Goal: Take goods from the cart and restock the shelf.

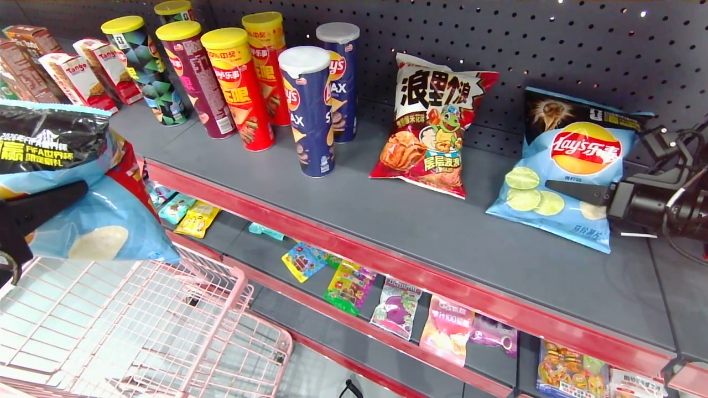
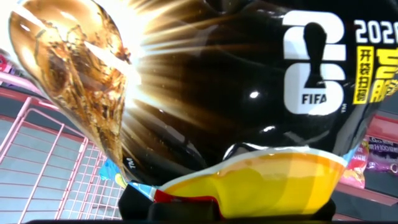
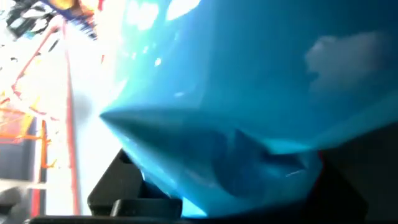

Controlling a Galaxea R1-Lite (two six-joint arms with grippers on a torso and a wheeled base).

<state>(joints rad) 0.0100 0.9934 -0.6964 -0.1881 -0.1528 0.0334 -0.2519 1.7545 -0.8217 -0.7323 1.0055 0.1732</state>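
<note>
**Two puffed chip bags, one in each gripper**

Head view: at nine o'clock the left gripper (image 1: 61,202) is clenched on a blue chip bag (image 1: 105,221), held over the pink cart (image 1: 166,309). At three o'clock the right gripper (image 1: 575,193) grasps the right side of a lime chip bag (image 1: 564,160). That bag rests on the upper board of the shelf (image 1: 387,221), near a red snack bag (image 1: 431,127). Both chip bags look air-filled, so I judge them light, soft and slick-skinned, with contents that crush easily. A gentle pinch at a seam or corner suits them better than a squeeze across the belly.

Left wrist view: here the blue chip bag's black, trophy-printed top is close up, and its yellow lower part bulges over a dark finger (image 2: 143,202). That is contact detail the head view cannot give. The cart's pink wire runs behind at eight o'clock.

Right wrist view: blue film folds and puckers between the dark fingers (image 3: 109,193), which supports a closed grasp. The head view adds where the bag sits.
</note>
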